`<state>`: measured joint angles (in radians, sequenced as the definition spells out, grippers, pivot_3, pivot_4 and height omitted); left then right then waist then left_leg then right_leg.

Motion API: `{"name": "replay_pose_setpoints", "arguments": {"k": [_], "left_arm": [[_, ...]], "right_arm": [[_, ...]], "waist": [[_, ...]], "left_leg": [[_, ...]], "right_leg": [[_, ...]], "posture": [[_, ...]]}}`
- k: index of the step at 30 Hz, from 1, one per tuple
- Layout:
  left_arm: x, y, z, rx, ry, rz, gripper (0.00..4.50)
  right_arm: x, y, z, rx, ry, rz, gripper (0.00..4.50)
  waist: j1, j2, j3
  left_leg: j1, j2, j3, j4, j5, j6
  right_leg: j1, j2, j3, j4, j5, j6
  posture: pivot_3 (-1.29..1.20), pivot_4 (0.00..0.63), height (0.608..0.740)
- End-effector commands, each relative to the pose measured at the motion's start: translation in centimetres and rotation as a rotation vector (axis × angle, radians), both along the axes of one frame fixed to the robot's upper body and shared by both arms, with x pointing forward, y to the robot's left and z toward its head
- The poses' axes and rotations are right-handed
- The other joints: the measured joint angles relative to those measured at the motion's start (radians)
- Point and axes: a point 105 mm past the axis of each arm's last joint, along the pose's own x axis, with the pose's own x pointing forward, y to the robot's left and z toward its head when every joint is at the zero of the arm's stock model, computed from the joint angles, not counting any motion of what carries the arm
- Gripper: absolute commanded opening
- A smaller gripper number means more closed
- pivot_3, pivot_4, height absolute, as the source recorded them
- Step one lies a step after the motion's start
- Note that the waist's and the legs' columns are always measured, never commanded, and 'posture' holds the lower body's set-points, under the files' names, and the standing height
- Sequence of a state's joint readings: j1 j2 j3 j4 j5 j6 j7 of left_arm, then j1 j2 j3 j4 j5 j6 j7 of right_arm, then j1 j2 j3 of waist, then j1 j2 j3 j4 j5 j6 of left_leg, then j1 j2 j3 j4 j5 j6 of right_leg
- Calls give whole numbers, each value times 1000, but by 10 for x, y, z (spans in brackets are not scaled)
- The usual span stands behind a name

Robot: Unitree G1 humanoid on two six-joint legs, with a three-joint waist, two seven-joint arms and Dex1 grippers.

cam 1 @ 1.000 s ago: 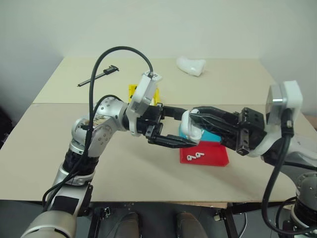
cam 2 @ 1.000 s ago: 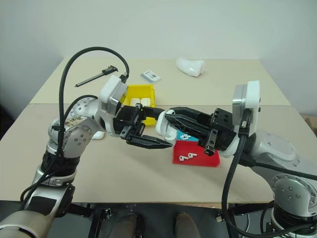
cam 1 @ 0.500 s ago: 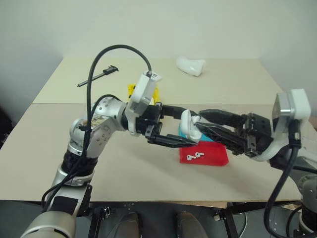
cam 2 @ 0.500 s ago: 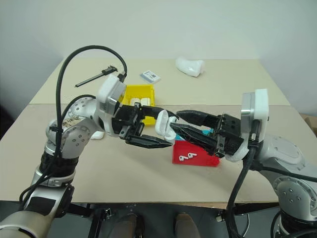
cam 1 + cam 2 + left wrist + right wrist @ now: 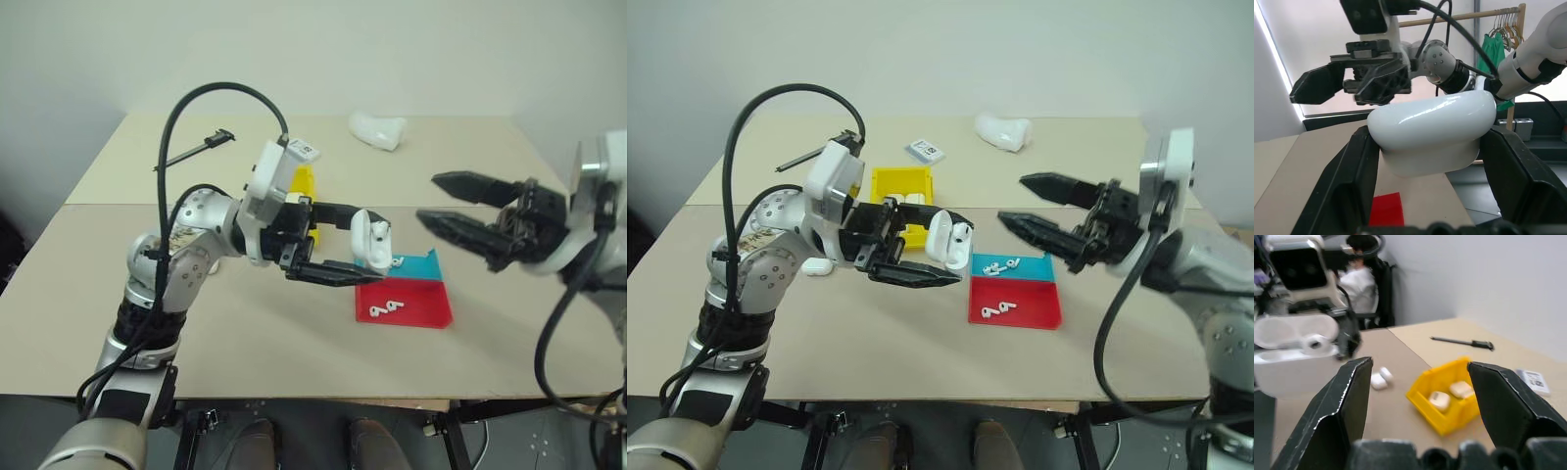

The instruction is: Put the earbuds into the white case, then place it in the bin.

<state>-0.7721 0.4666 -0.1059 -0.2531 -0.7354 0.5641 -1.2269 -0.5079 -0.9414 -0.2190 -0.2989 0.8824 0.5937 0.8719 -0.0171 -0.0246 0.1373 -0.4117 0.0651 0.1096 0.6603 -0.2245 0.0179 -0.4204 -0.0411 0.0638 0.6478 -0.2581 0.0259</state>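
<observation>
Holding the white case lid-open above the table, the left gripper is clenched on it.
Right gripper hangs released, apart; the bin sits behind.

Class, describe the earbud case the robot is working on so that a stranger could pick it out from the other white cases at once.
Start at the yellow bin in the middle of the table. Just in front of it, the left gripper holds a white case in the air between its jaws. Unlike the cases lying in the bin, this one is lifted and has its lid open.
</observation>
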Motion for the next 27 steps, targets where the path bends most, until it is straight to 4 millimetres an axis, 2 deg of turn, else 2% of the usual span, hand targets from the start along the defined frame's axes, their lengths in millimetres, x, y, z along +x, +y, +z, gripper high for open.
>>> {"name": "replay_pose_setpoints", "arguments": {"k": [1, 4, 11, 18, 22, 27], "left_arm": [[-6, 1, 10, -35, -54, -1, 2882], [-4, 5, 10, -36, -60, 22, 2882], [0, 12, 12, -35, -67, 76, 2882], [-2, 20, 12, -30, -69, 124, 2882], [-4, 25, 12, -23, -67, 145, 2882], [-6, 26, 13, -20, -72, 160, 2882]], "right_arm": [[42, -10, -29, -362, -36, -65, 3658], [73, -12, -52, -697, -105, -3, 3658], [119, -8, -86, -1199, -209, 140, 3658], [121, 0, -113, -1482, -434, 368, 3658], [120, 2, -115, -1536, -476, 434, 3658], [125, 8, -115, -1571, -535, 432, 3658]], "waist": [[-3, 0, 0], [-6, 1, 0], [-9, 2, 2], [-1, 3, 2], [-5, 3, 2], [-14, 3, 2]], "left_leg": [[1, 0, 1, 0, 0, 0], [1, 0, 3, 0, 0, 0], [-3, 1, 4, 1, 0, 0], [-3, 0, 6, 1, 1, -1], [-2, 0, 5, 0, 1, -2], [0, 1, 5, 0, 1, -2]], "right_leg": [[0, 0, 1, 0, 0, 0], [-1, 1, 1, 0, 0, 0], [-4, 1, 2, 0, 0, 0], [-4, -1, 1, 0, 0, 0], [-4, -1, 2, 2, 0, 0], [-3, -1, 2, 3, 0, 0]], "posture": [[0, 150, 740], [0, 150, 740], [0, 150, 740], [0, 150, 740], [0, 150, 740], [0, 150, 740]]}}
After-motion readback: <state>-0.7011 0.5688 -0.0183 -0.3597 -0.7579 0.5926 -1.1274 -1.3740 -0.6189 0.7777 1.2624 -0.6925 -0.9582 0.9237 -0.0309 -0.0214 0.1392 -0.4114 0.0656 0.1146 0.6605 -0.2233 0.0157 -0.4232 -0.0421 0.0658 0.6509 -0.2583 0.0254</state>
